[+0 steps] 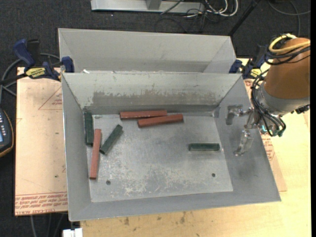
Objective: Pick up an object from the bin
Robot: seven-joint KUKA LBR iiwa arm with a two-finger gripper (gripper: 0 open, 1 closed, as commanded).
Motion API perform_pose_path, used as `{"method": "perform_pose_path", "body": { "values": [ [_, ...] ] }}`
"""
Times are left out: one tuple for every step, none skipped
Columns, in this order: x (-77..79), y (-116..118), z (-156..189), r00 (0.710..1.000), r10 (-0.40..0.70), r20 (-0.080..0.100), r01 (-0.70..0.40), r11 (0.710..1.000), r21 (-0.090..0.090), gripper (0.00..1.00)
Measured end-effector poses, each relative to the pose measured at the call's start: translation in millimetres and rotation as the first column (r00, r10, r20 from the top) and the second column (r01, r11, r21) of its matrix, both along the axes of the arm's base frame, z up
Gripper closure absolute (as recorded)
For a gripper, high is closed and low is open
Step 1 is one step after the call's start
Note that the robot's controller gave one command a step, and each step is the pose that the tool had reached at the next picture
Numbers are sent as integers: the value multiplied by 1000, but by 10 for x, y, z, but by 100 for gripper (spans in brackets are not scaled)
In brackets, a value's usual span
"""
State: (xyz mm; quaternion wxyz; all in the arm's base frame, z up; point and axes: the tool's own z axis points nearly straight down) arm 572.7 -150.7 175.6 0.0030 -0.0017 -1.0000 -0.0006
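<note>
My gripper point(237, 131) hangs over the bin's right sloping wall, its two metal fingers spread apart with nothing between them, so it is open. The closest loose thing is a short dark green bar point(204, 147), which lies flat on the bin floor just left of the lower finger and apart from it. Further left, along the back of the floor, two reddish-brown bars point(143, 115) point(160, 120) lie side by side, overlapping lengthwise.
At the left of the floor lie three more bars: a dark green one point(88, 127) along the wall, a reddish one point(95, 153) beside it, and a slanted dark green one point(111, 139). The arm comes in from the right.
</note>
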Motion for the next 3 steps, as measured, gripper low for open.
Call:
{"method": "perform_pose_path", "body": {
  "values": [
    [104,449,-1095,986,-168,2,168,986,2,0],
    [33,649,-743,976,-217,9,217,976,1,0],
    [40,680,-623,920,-392,9,392,920,1,0]
  ]
}}
